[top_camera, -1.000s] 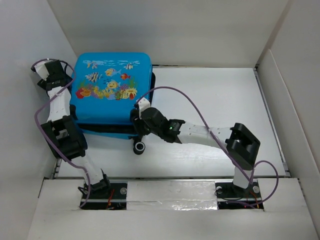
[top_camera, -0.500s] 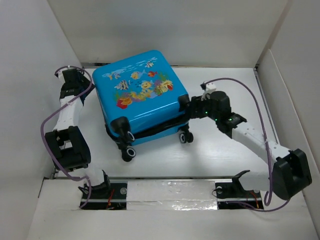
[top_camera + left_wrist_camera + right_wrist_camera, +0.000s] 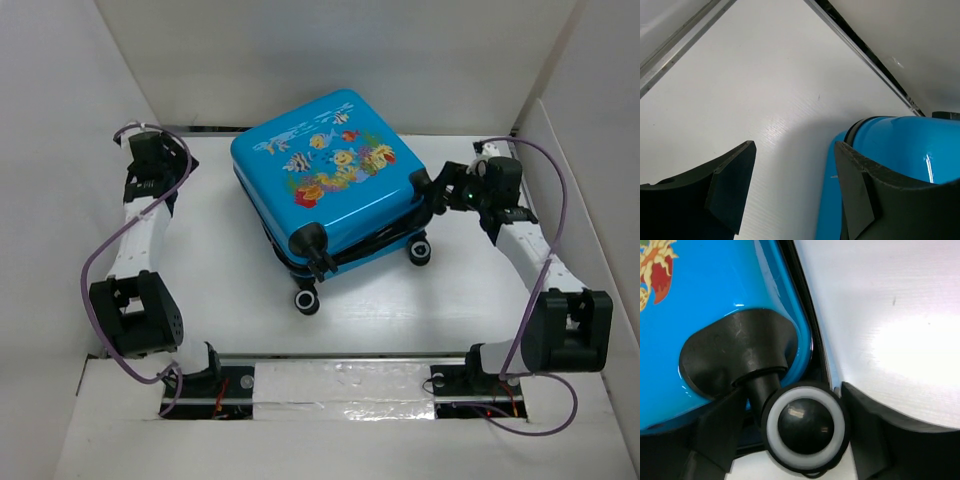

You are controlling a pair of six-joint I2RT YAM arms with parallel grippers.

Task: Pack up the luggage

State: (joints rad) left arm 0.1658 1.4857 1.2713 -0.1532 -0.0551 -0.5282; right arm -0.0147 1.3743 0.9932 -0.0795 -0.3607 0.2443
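The luggage is a closed bright blue suitcase with a fish print, lying flat and turned at an angle in the middle of the table. Two of its black wheels point toward the near edge. My right gripper is at its right corner, and in the right wrist view it is open around a black and white wheel. My left gripper is open and empty at the far left, apart from the luggage. In the left wrist view this gripper has the blue shell past its right finger.
White walls enclose the table on the left, back and right. A metal rail runs along the foot of the left wall. Purple cables loop over both arms. Bare white table lies in front of the luggage.
The luggage has slid to the right and turned, with the right gripper at its wheel corner. The right arm has swung out to the right. The left gripper has shifted slightly.
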